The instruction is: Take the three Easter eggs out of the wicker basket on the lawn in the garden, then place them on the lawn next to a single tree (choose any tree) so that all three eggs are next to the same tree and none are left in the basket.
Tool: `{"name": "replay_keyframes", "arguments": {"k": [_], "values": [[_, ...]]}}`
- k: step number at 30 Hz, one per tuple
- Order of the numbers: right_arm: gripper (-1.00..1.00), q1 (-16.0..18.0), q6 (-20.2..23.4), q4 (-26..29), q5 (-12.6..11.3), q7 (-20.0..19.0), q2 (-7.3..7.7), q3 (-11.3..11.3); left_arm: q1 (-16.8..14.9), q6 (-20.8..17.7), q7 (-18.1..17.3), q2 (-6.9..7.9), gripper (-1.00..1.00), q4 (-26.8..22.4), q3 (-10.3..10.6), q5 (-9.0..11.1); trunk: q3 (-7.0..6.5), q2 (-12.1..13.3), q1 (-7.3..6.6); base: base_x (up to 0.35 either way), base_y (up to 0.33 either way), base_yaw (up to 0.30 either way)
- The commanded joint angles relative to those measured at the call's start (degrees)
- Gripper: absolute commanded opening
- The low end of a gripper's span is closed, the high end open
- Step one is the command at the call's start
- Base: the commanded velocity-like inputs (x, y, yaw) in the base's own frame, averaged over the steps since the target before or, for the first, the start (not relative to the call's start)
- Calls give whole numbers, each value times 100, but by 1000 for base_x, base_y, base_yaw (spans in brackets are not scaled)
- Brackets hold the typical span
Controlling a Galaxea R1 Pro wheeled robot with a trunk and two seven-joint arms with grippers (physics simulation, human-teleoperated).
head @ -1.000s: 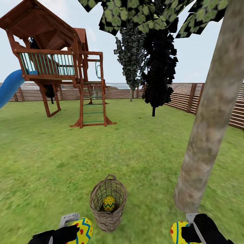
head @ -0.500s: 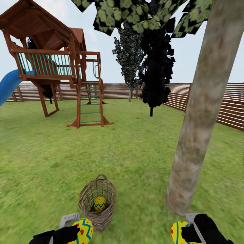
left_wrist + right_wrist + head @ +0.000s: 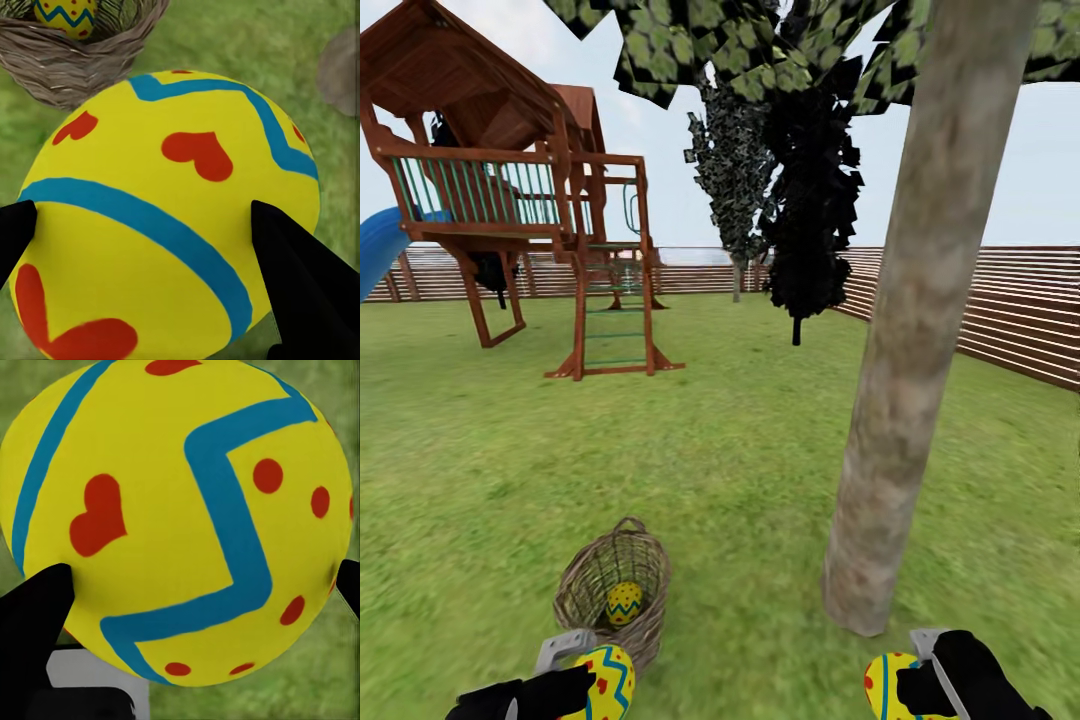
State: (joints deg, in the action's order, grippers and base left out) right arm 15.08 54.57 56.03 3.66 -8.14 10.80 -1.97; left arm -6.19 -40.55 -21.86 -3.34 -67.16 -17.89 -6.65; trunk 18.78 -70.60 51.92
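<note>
Left gripper: at the near left edge of the head view, fingers pinching a yellow egg by its two sides; in the left wrist view the dark pads sit against the shell on either flank.

Right gripper: at the near right edge, likewise clamped on a second egg, one dark finger at each side of it.

Third egg: lying inside the wicker basket, down on its floor.

Basket: on the lawn, near and left of centre, just beyond the left gripper; it tips somewhat so its mouth shows toward the camera.

Tree: thick grey-brown trunk rising from the grass on the near right, its foot just beyond the right gripper and to the right of the basket.

Key relation: the trunk's base lies ahead of the right-hand fingers and nearer to them than to the left ones, so I judge the right arm is better placed to set its egg down first; the left egg must cross rightward past the basket.

Egg axis: the held eggs look nearly round here; I cannot tell which way their long axes run.

Task standing: two eggs out and in hand, one left in the basket, none on the grass by the trunk.
</note>
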Motion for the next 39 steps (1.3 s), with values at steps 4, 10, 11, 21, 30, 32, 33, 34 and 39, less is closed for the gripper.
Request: {"name": "replay_keyframes", "arguments": {"k": [4,10,11,21,30,32,33,34,39], "values": [[-100,3,19,3,43,-47,1,-5,-5,-23,-55,-12,-100,9,-17,-64,24,-5,0,0,-301,0],[-100,3,19,3,38,-47,1,-4,-5,-23,-55,-17,-100,13,-13,-64,76,-5,0,0,-301,0],[-100,3,19,3,38,-47,1,-5,-5,-23,-55,-17,-100,17,-13,-64,79,-5,0,0,-301,0],[-100,3,28,1,30,-47,1,-5,-5,-23,-56,-17,-100,21,-13,-73,125,-5,0,0,-301,0],[-100,3,28,2,30,-47,8,-5,-5,-21,-55,-17,-100,36,-13,-76,209,-5,0,0,-301,0],[-100,3,28,3,29,-47,8,-5,-5,-19,-55,-24,-100,36,-13,-81,228,-5,0,0,-301,0],[-100,3,28,4,29,-47,9,-5,-5,-20,-55,-25,-100,36,-13,-80,238,-5,0,0,-301,0],[-100,3,28,4,29,-47,7,-5,-5,-18,-55,-26,-100,36,-13,-81,247,-5,0,0,-301,0],[-100,3,28,2,30,-47,3,-5,-5,-15,-55,-26,-100,36,-13,-76,275,-5,0,0,-301,0]]}}
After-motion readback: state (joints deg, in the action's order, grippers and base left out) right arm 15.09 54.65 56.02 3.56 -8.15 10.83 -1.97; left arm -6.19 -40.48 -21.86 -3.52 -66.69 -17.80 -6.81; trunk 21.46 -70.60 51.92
